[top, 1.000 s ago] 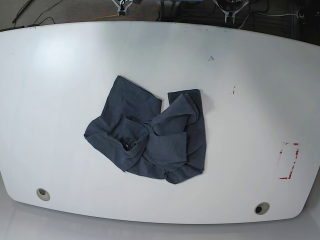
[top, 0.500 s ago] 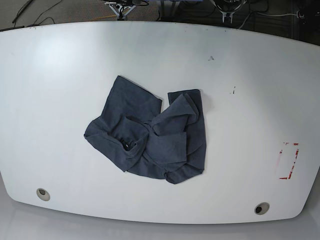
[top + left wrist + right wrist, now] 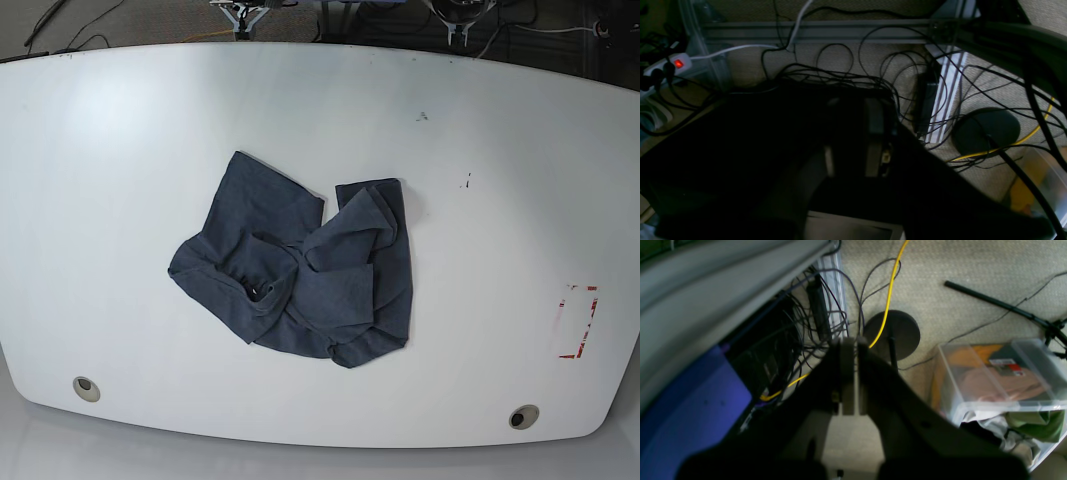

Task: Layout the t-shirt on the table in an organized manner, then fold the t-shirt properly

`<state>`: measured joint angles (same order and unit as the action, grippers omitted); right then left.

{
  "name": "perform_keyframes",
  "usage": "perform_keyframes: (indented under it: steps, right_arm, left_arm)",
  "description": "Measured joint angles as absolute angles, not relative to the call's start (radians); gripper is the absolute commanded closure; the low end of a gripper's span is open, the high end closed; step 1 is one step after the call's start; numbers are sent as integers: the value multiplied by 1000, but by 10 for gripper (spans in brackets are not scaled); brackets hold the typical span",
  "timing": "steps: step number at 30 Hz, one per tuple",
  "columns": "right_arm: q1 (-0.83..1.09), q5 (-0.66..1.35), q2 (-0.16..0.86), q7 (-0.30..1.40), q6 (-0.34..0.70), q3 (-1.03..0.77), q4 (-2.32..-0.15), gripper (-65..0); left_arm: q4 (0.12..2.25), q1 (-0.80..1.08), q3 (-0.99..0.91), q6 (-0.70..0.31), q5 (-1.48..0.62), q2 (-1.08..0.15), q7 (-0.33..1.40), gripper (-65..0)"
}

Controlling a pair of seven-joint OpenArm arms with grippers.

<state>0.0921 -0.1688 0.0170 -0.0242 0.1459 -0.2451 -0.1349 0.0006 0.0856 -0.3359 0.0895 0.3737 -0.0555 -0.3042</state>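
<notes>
Nothing on the tabletop (image 3: 120,150) has shifted: the t-shirt (image 3: 300,265) lies crumpled mid-table, laying-out unstarted, right gripper (image 3: 849,343) fingers closed, left gripper's (image 3: 853,160) opening indiscernible; both must next reach the cloth.

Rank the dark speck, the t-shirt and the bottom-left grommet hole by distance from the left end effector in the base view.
1. The dark speck, just below the left end effector, upper right.
2. The t-shirt, crumpled, mid-view.
3. The grommet hole, bottom-left corner.
</notes>
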Motion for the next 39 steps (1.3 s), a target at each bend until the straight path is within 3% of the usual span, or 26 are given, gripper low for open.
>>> perform_keyframes:
  steps: [9, 15, 19, 21, 24, 27, 29, 39]
  right_arm:
    - [102, -169, 17, -99, 146, -245, -135, -18]
    - [133, -169, 17, -131, 146, -248, -136, -20]
    - [152, -169, 17, -131, 146, -248, -137, -93]
    - [165, -170, 16, -130, 146, -248, -158, -137]
    - [203, -169, 14, -133, 146, -248, -228, -200]
    - [239, -167, 14, -138, 146, -248, -301, -224]
    - [261, -157, 14, -141, 146, -248, -337, -222]
    - [360, -157, 13, -130, 146, -248, -471, -225]
  left_arm:
    - [1, 86, -335, 85, 374, -59, -305, -110]
    - [6, 115, -335, -65, 374, -59, -311, -110]
    - [2, 137, -335, -138, 374, -57, -302, -114]
    - [6, 147, -335, -139, 374, -55, -303, -143]
    - [46, 168, -335, -139, 374, -56, -305, -245]
    - [101, 190, -335, -131, 373, -50, -309, -366]
    - [139, 205, -335, -110, 370, -44, -315, -409]
    - [253, 302, -334, -68, 374, -20, -348, -414]
